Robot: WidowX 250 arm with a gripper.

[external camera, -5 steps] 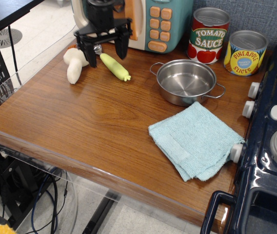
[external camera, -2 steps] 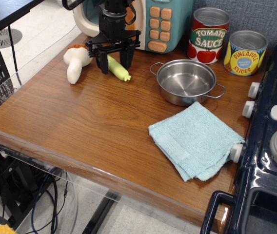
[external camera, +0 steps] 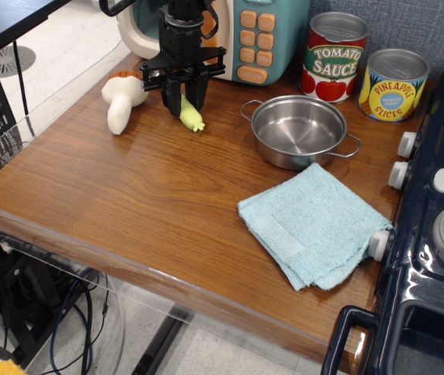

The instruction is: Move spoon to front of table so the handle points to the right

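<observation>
gripper (external camera: pixel 184 100) at the far left corner of the table (external camera: pixel 128 203), fingers clenched on the spoon (external camera: pixel 190 116); only the yellow-green handle (external camera: pixel 191 118) shows below them, its nub toward the front edge, the bowl hidden. mushroom toy (external camera: pixel 120 98) just beside on the left, pan (external camera: pixel 298 130) to the right. risk, as judged: a grip near one end may let the rounded handle pivot or slip during the carry forward, spoiling its rightward heading, or clip the mushroom toy.
</observation>
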